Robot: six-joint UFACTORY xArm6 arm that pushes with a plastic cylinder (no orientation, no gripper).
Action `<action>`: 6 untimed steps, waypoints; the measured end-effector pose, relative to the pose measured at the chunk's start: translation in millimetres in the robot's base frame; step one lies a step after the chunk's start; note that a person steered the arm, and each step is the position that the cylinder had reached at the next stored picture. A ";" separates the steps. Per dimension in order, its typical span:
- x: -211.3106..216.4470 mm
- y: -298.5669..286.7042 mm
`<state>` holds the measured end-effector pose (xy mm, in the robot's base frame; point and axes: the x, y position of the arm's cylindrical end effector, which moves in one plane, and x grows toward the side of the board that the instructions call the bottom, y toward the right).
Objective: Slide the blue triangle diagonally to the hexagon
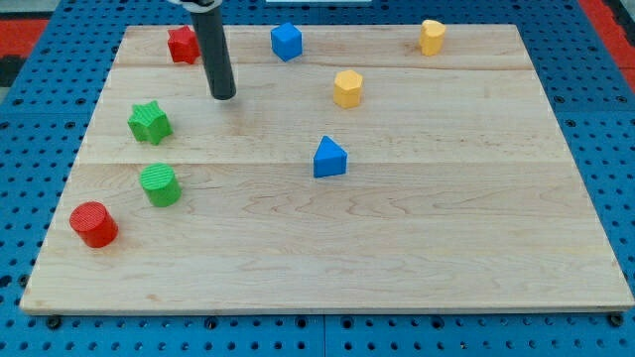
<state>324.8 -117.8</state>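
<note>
A single camera looks down at a slant on the wooden board (397,248) from beyond its near long edge, facing toward the far edge at the view's top. The board narrows toward the top, so the lens sits raised and tilted forward, not straight overhead. It stands far enough back that nearly the whole board fits, with blue pegboard (615,119) showing on every side. The rod (214,55) enters from the top edge.
</note>
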 end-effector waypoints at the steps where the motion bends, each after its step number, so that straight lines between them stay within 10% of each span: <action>1: -10.5 15.1; 6: -28.5 -3.6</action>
<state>296.3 -121.4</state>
